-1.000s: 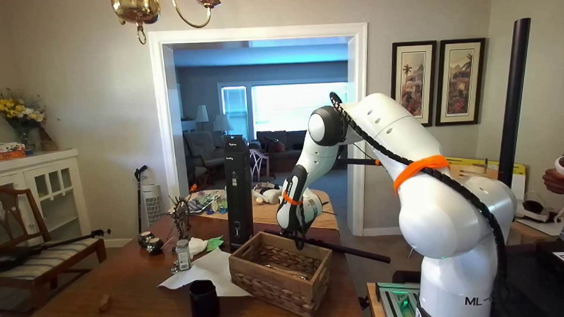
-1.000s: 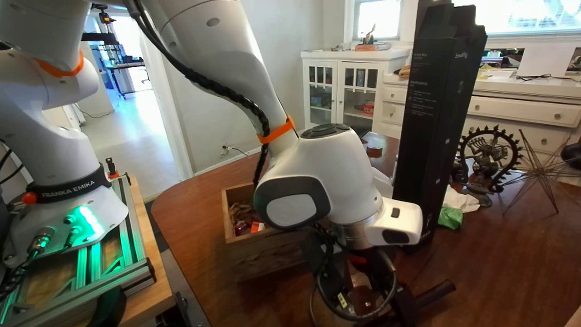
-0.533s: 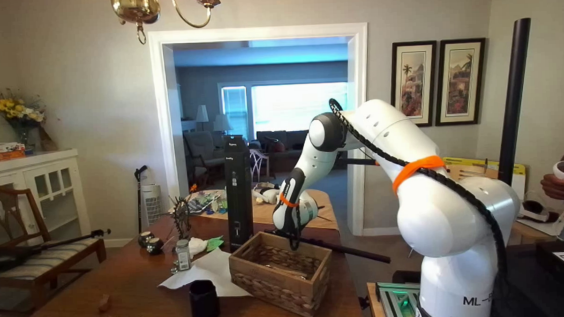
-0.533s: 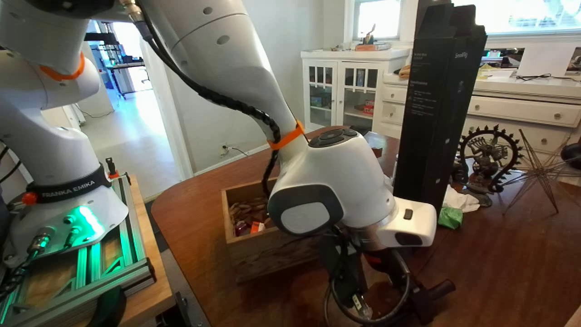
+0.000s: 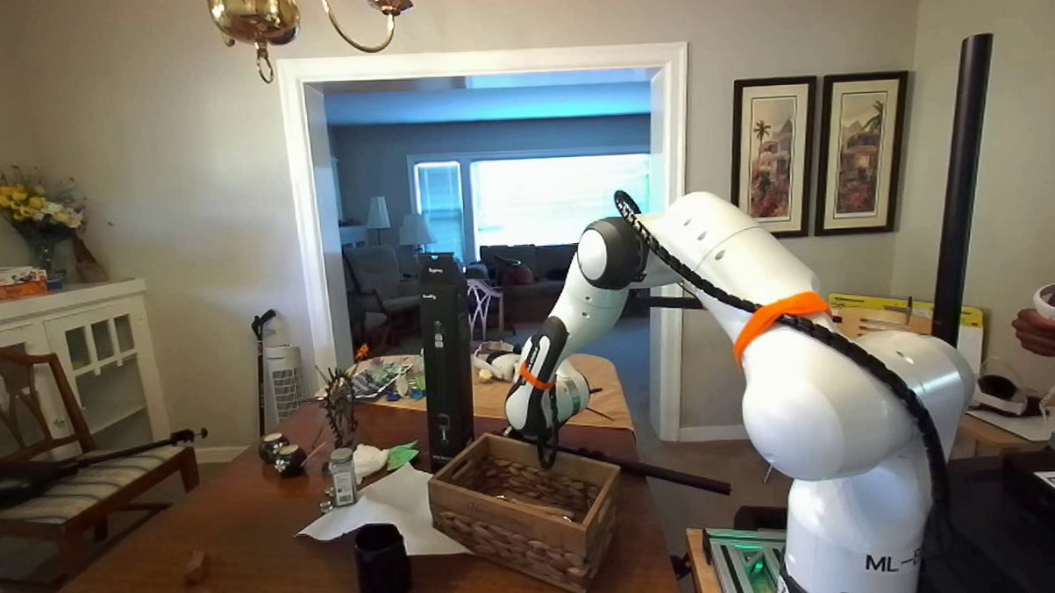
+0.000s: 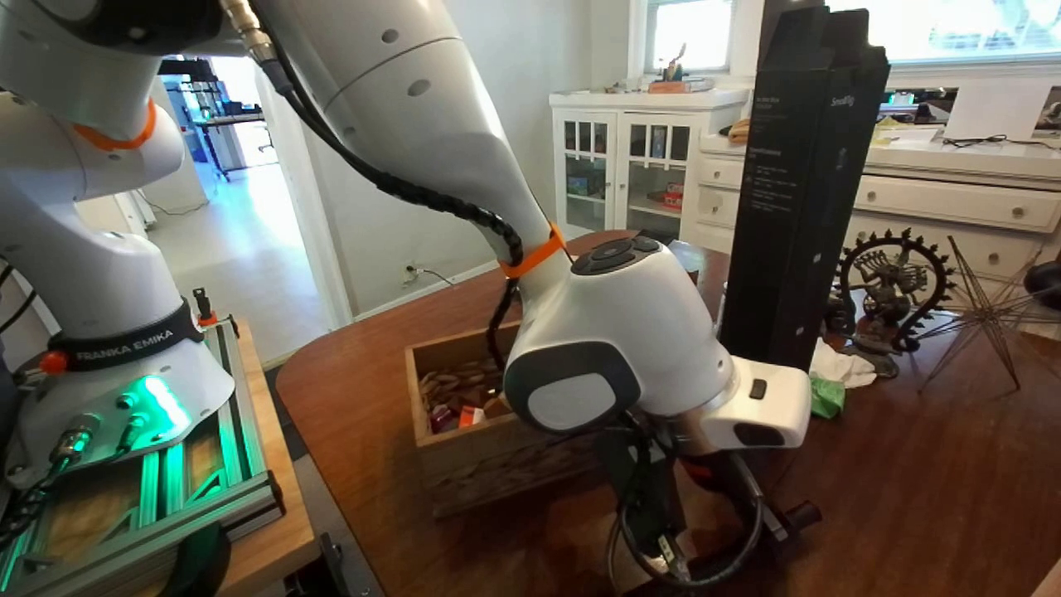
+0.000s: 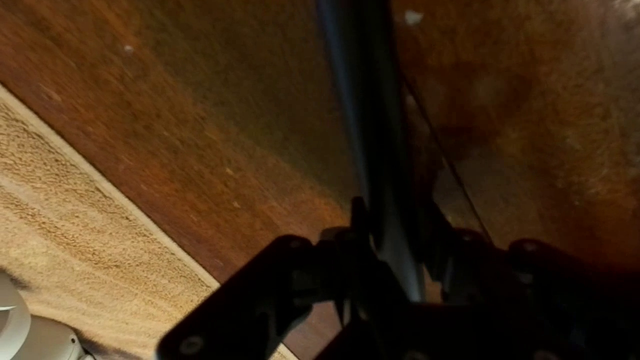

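A long black rod [image 7: 367, 100] runs up from between the fingers of my gripper [image 7: 395, 232] in the wrist view. The jaws have come in on both sides of the rod and are still closing on it; the picture is dark there, so the exact contact is hard to see. In an exterior view the rod [image 5: 674, 476] reaches out past the table edge, behind the woven basket [image 5: 522, 529]. In an exterior view one rod end [image 6: 802, 514] sticks out by the gripper, whose fingers are mostly hidden by cables. The basket [image 6: 497, 473] stands close beside the wrist.
A tall black box [image 5: 446, 361] stands upright near the arm. Small coloured packets [image 6: 460, 414] lie in the basket. On the table are a black cup [image 5: 382, 565], white paper [image 5: 395, 512], a jar [image 5: 342, 477], a metal figurine [image 6: 891, 290] and a wire star [image 6: 986, 315].
My gripper has gone from open to nearly shut around the rod. The arm has lowered slightly and shifted a little away from its base; the rod's end has moved only slightly.
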{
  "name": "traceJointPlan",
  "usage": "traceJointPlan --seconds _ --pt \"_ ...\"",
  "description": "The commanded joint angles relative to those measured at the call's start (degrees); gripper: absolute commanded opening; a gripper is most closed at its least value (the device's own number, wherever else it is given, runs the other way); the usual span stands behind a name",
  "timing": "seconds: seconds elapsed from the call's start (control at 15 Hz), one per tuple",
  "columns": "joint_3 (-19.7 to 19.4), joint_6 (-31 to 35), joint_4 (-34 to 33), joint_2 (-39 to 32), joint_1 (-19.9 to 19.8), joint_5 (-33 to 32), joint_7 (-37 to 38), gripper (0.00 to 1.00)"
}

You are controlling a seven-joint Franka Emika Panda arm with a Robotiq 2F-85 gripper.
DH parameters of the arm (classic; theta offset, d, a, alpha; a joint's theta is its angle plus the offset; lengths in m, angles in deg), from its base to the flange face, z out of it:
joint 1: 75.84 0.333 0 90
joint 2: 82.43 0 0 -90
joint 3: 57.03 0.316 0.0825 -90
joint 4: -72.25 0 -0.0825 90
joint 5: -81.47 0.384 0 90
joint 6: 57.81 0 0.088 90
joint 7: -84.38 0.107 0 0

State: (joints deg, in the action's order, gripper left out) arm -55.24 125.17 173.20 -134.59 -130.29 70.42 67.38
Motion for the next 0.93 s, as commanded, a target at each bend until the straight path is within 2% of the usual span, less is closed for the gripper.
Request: traceJointPlan --seconds 0.0,0.33,0.87 --pt "1.5 0.0 -0.2 -0.4 -2.2 0.6 0.3 0.05" --pt "3.5 0.4 3.5 2.9 -5.9 0.1 -0.1 0.06" --pt "4.5 -0.8 10.5 11.8 -9.7 -0.7 -1.1 0.06"
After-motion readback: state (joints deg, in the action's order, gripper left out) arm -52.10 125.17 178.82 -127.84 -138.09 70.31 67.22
